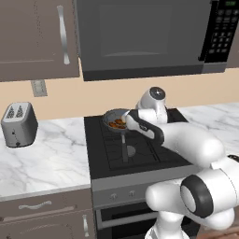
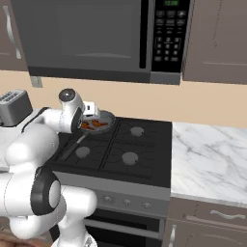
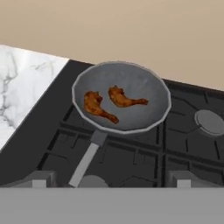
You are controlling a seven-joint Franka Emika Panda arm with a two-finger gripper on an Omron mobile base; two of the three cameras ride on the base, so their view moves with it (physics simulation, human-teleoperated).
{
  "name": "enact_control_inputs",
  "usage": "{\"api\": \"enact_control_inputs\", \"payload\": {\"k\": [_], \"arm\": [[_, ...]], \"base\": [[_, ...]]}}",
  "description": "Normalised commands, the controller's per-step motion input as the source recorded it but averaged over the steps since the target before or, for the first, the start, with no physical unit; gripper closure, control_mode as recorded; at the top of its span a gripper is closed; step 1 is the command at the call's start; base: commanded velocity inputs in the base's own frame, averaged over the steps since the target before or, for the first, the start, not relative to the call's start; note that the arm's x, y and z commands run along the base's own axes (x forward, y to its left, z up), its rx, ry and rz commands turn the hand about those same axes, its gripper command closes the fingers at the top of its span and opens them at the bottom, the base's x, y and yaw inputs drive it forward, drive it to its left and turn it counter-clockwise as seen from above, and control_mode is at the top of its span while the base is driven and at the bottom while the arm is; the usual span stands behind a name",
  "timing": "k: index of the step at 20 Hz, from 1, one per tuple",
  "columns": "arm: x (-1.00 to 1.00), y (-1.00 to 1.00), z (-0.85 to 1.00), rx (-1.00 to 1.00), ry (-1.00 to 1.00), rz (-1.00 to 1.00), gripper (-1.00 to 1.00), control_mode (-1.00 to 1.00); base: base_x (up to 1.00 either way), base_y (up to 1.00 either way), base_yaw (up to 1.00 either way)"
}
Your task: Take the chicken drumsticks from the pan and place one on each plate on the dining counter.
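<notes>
The pan [image 3: 144, 85] sits on the stove's back left burner, its handle [image 3: 85, 162] pointing toward me. Two orange-brown chicken drumsticks lie in it side by side, one on the left [image 3: 97, 105] and one on the right [image 3: 124, 99]. My gripper [image 3: 111, 181] is open and empty, hovering above and in front of the pan, over its handle, with one fingertip [image 3: 41, 178] on each side. The base views show the hand [image 1: 133, 120] [image 2: 89, 112] close over the pan [image 1: 108, 115] [image 2: 109, 120] and the drumsticks [image 1: 117, 123] [image 2: 92, 125]. The plates and the dining counter are out of view.
The black stove [image 1: 140, 154] [image 2: 130, 149] has marble worktops on both sides [image 1: 42, 158] [image 2: 207, 159]. A toaster [image 1: 18, 123] [image 2: 12, 106] stands on the left worktop. A microwave [image 1: 140, 37] [image 2: 96, 34] hangs low over the stove, flanked by brown cabinets.
</notes>
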Motion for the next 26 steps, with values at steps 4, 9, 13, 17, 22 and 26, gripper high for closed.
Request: {"api": "enact_control_inputs", "payload": {"k": [4, 9, 13, 17, 22, 26], "arm": [[0.26, 0.05, -0.08, 0.03, 0.00, -0.09, -1.00, -1.00], [0.22, 0.00, -0.10, 0.00, 0.00, -0.04, -1.00, -1.00], [0.23, 0.00, -0.09, 0.00, 0.00, 0.00, -1.00, -1.00], [0.23, 0.00, -0.12, 0.00, 0.02, 0.00, -1.00, -1.00], [0.22, 0.00, -0.23, 0.00, 0.08, 0.00, -1.00, -1.00], [0.21, 0.00, -0.25, 0.00, 0.08, 0.00, -1.00, -1.00]], "base": [[0.00, 0.00, 0.00], [0.00, 0.00, 0.00], [0.00, 0.00, 0.00], [0.00, 0.00, 0.00], [0.00, 0.00, 0.00], [0.00, 0.00, 0.00]]}}
